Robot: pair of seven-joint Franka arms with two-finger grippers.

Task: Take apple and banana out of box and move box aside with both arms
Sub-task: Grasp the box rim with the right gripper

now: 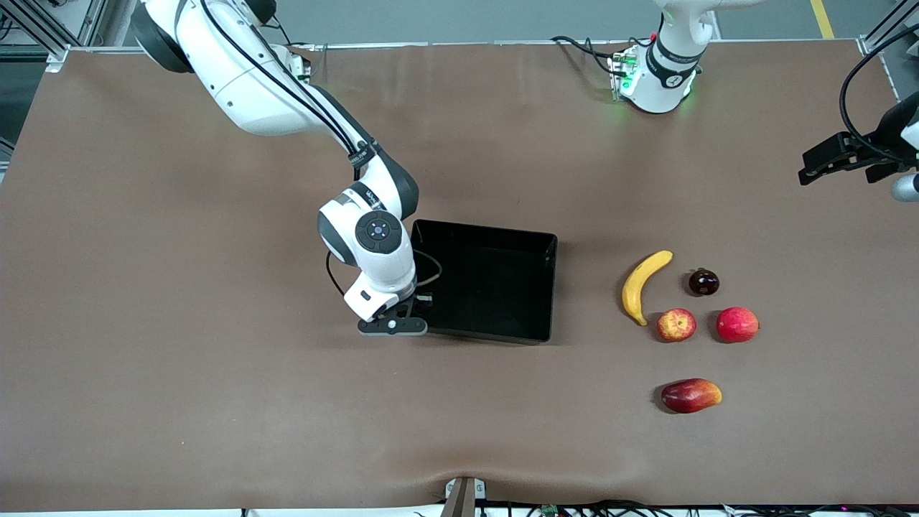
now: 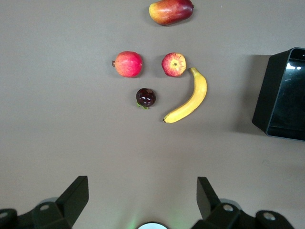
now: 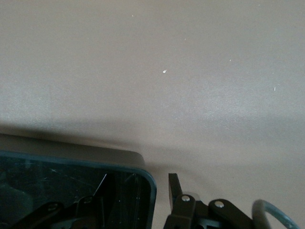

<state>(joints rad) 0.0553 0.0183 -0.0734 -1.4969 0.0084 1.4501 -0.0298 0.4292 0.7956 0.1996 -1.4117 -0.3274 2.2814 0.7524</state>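
The black box [image 1: 553,287] sits mid-table. My right gripper [image 1: 418,305] is down at its wall on the right arm's side, near the corner closest to the front camera. In the right wrist view the right gripper [image 3: 136,191] straddles the box's rim [image 3: 71,160], one finger inside and one finger [image 3: 173,188] outside with a small gap, and it is closing. The yellow banana [image 1: 645,286] [image 2: 188,98] and the red-and-yellow apple [image 1: 676,324] [image 2: 174,64] lie toward the left arm's end. My left gripper [image 1: 815,165] [image 2: 143,183] hangs open and empty above the table's edge there.
Beside the apple lies a uniformly red round fruit [image 1: 737,324] [image 2: 128,64]. A small dark fruit [image 1: 703,282] [image 2: 146,97] sits next to the banana's tip. A red-and-yellow mango-like fruit [image 1: 691,395] [image 2: 170,11] lies nearer the front camera. The brown table [image 1: 215,395] spreads wide around.
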